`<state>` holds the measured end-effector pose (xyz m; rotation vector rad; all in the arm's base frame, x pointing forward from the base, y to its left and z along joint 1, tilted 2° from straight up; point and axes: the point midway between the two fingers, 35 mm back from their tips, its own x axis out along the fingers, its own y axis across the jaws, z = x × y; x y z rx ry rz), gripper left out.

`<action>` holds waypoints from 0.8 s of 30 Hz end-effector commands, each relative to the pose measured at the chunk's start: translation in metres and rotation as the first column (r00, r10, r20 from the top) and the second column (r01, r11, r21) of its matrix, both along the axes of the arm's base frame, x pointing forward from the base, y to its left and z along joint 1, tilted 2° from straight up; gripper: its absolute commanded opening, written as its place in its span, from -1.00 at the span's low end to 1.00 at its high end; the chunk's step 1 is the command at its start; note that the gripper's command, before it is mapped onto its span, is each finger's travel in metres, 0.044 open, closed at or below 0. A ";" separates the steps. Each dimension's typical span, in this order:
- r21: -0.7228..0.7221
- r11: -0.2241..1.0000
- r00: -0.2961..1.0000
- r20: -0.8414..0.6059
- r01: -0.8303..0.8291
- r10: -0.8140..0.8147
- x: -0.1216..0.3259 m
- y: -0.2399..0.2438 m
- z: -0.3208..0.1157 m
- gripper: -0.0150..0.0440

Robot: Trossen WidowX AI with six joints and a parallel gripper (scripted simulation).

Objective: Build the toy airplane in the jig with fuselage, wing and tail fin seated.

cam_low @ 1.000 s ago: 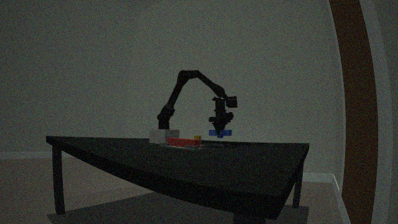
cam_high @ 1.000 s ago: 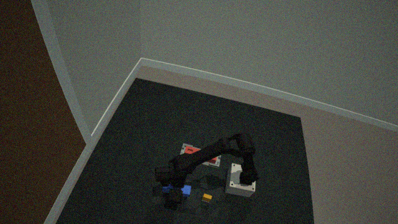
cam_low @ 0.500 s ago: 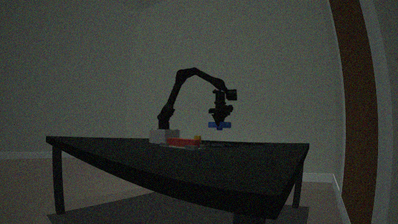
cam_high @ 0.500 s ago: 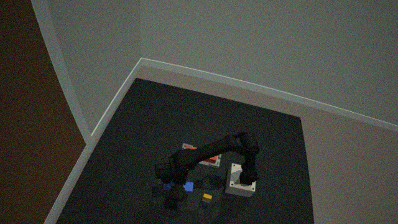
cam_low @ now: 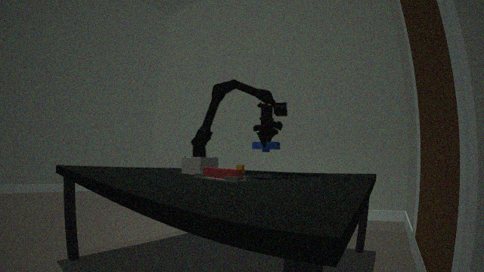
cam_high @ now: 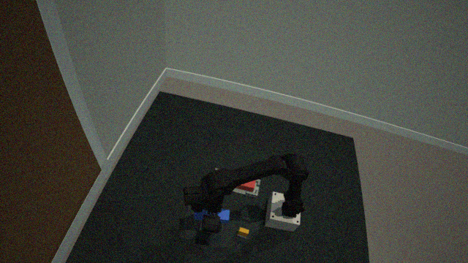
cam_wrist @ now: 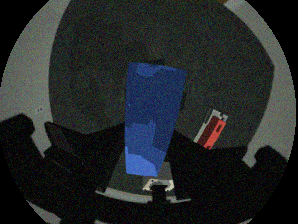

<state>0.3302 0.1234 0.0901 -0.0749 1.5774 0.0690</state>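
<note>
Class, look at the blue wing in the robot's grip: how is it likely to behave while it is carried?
The blue wing is probably stiff, since it stays straight with both ends overhanging the jaws. Being gripped near mid-length, it seems unlikely to tip lengthwise. Its flat, block-like shape suggests it would hardly roll if set down.

Around me the room is dim, and the light is weak and grainy. Plain grey-green walls (cam_high: 292, 47) (cam_low: 132, 75) rise behind the surface (cam_high: 164, 139) (cam_low: 227, 204), a dark, almost black table. From outside I see its straight dark legs (cam_low: 70, 219) standing on a dull pinkish-brown floor (cam_high: 402, 183) (cam_low: 30, 223), with a broad shadow (cam_low: 151, 253) spread beneath. A pale baseboard (cam_high: 256, 89) (cam_low: 23, 188) runs along the foot of the walls. Off to one side, a tall dark-brown panel (cam_high: 29, 109) (cam_low: 439, 132) stands beside a grey, frame-like strip (cam_high: 69, 80) (cam_low: 463, 132).
</note>
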 end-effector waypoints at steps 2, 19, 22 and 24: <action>-0.003 0.998 0.998 0.003 -0.059 0.059 0.001 -0.017 0.000 -0.49; -0.006 0.946 0.946 0.002 -0.323 0.323 -0.002 -0.073 -0.007 -0.49; -0.006 0.930 0.930 0.001 -0.369 0.369 -0.003 -0.082 -0.008 -0.49; -0.006 0.917 0.917 0.001 -0.399 0.399 -0.004 -0.089 -0.009 -0.49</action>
